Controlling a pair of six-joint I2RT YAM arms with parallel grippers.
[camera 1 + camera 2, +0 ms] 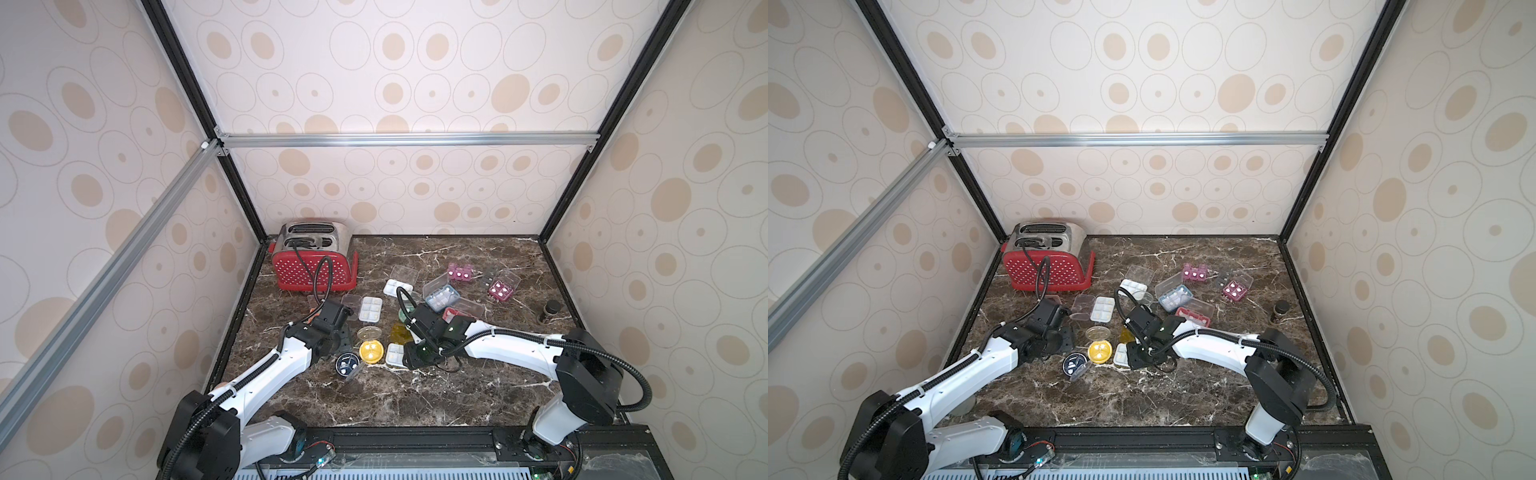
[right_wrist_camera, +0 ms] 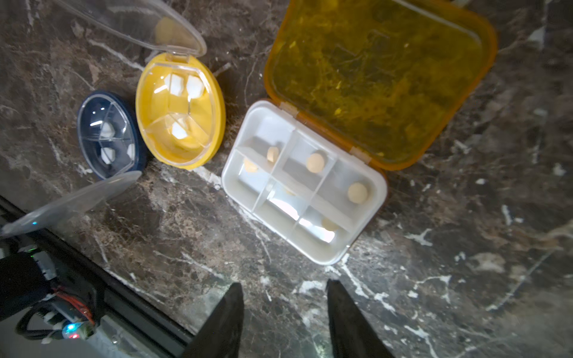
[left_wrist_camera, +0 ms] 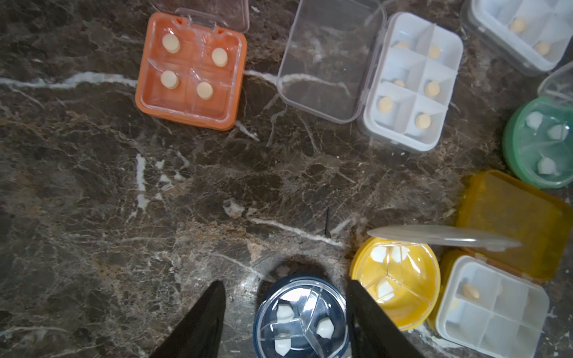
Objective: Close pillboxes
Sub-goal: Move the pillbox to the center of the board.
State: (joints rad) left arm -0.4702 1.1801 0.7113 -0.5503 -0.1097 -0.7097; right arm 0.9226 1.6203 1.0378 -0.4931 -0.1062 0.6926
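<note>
Marble tabletop (image 2: 465, 248): white pillbox (image 2: 304, 183) lies, long axis aslant, before the spread right claw (image 2: 284, 282); left claw (image 3: 285, 281) spread.

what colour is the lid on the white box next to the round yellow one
The lid is translucent amber; clearest in the right wrist view.

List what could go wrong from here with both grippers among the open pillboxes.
1. The left gripper straddles the navy round pillbox, one finger close beside the yellow round pillbox; a sideways move might shove it and spill its white pills.
2. The right gripper hangs by the white six-compartment pillbox, whose amber lid lies flat open; a push may slide the box instead of closing it.
</note>
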